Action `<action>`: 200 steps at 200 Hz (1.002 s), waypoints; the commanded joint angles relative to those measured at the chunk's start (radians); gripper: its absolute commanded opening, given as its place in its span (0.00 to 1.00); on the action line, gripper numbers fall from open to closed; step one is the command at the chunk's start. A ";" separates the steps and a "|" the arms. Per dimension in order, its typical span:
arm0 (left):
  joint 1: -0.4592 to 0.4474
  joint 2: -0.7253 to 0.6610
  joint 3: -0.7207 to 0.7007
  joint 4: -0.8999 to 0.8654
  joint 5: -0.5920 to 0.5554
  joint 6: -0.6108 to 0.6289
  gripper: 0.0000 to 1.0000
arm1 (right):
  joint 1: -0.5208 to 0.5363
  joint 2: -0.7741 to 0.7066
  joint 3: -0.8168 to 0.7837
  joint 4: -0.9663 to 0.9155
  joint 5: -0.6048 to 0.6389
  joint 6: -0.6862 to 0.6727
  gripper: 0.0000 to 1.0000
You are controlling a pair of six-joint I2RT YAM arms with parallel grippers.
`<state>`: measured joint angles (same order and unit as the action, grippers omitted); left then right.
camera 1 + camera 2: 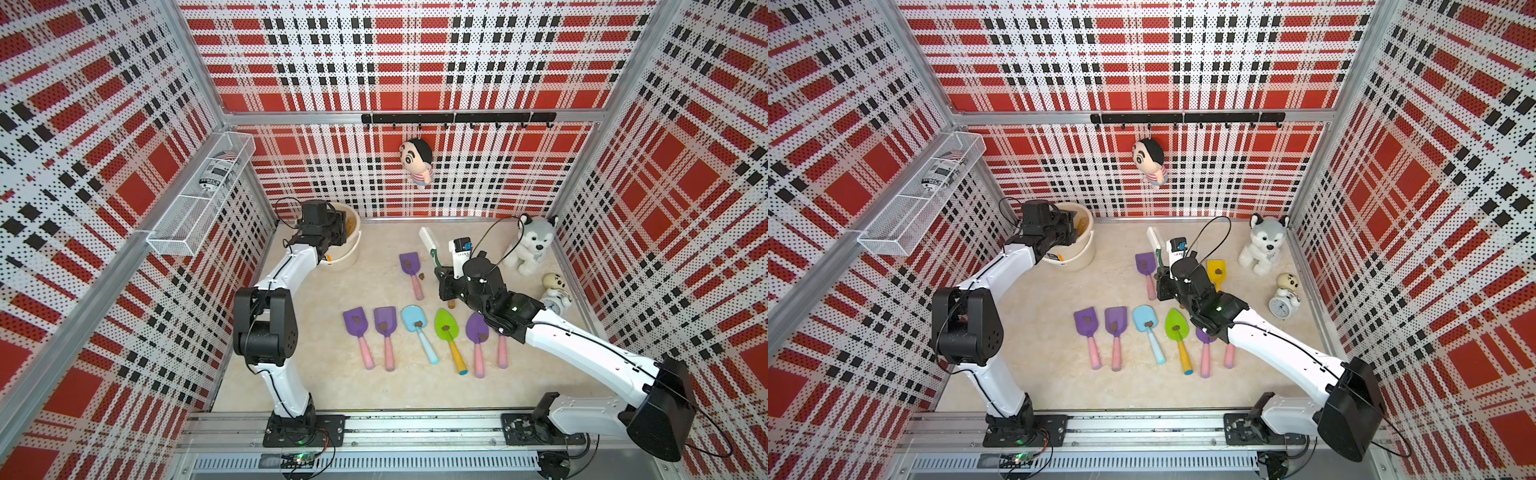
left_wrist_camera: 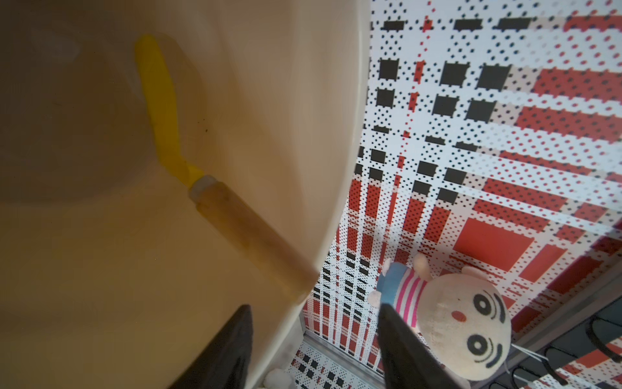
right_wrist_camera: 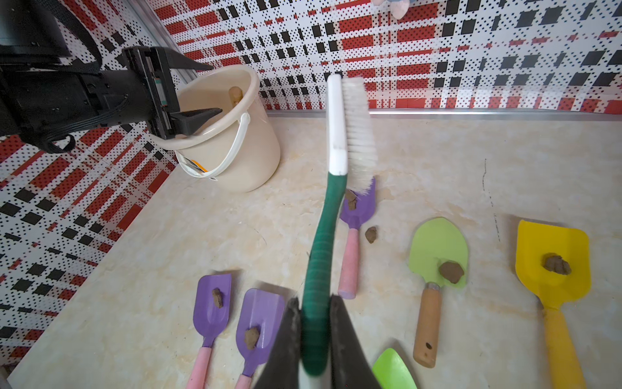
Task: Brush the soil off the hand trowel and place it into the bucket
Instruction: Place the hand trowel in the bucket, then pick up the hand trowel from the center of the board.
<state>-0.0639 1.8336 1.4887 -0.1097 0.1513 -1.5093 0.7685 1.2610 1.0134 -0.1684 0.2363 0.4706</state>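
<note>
Boxed by plaid walls [image 1: 415, 62], marble tabletop [image 1: 332, 374]. Far left: my L gripper [image 2: 314, 306] hangs over the bucket [image 1: 349, 249], jaws apart, nothing between. A yellow trowel [image 2: 161, 107] lies inside, so drop-off looks done. R gripper [image 3: 314, 299] clamps the brush [image 3: 336, 134] by its green handle, bristles above a purple trowel [image 3: 361, 208] w/ soil [image 3: 351, 199] on it. Next, I reckon: sweep that lump off, then L arm fetches.

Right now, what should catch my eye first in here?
A row of bright trowels dotted with soil lumps lies in the middle. The right gripper clamps a green-handled brush beyond them; the open left gripper hangs over the cream bucket, a yellow trowel inside.
</note>
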 commanded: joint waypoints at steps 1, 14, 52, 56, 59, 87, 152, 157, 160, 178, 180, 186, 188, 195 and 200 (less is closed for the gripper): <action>-0.004 -0.055 0.052 -0.026 -0.064 0.117 0.69 | 0.002 -0.034 -0.007 0.024 0.008 0.009 0.00; -0.008 -0.077 0.053 -0.032 -0.086 0.150 0.69 | 0.002 -0.035 -0.006 0.022 0.009 0.009 0.00; -0.073 -0.160 0.068 -0.064 -0.186 0.337 0.67 | -0.005 -0.029 0.004 0.020 -0.023 0.034 0.00; -0.089 -0.170 0.067 -0.066 -0.204 0.358 0.67 | -0.010 -0.029 0.004 0.021 -0.047 0.041 0.00; -0.101 -0.178 0.064 -0.067 -0.215 0.383 0.66 | -0.014 -0.029 0.002 0.023 -0.062 0.047 0.00; -0.284 -0.272 0.017 -0.082 -0.414 0.570 0.65 | -0.070 -0.045 -0.035 0.051 -0.136 0.119 0.00; -0.706 -0.263 -0.158 -0.044 -0.752 0.646 0.65 | -0.166 -0.150 -0.148 0.045 -0.135 0.191 0.00; -0.724 -0.244 -0.167 -0.038 -0.755 0.637 0.65 | -0.168 -0.162 -0.156 0.042 -0.127 0.197 0.00; -0.733 -0.232 -0.170 -0.033 -0.754 0.631 0.65 | -0.171 -0.168 -0.164 0.041 -0.124 0.200 0.00; -0.760 -0.144 -0.172 -0.027 -0.717 0.596 0.65 | -0.179 -0.209 -0.197 0.031 -0.111 0.210 0.00; -0.762 -0.135 -0.170 -0.027 -0.710 0.593 0.65 | -0.179 -0.215 -0.199 0.029 -0.110 0.212 0.00; -0.764 -0.105 -0.167 -0.023 -0.696 0.589 0.65 | -0.181 -0.228 -0.208 0.023 -0.106 0.212 0.00; -0.764 -0.096 -0.167 -0.021 -0.691 0.587 0.65 | -0.180 -0.232 -0.209 0.021 -0.106 0.212 0.00; -0.766 -0.062 -0.163 -0.014 -0.679 0.583 0.65 | -0.181 -0.247 -0.216 0.013 -0.103 0.213 0.00; -0.765 -0.039 -0.158 -0.012 -0.671 0.579 0.65 | -0.182 -0.257 -0.222 0.007 -0.102 0.213 0.00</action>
<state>-0.8276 1.7031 1.3338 -0.1417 -0.5270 -0.9104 0.5968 1.0603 0.8093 -0.1593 0.1131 0.6651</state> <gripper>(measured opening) 0.648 0.135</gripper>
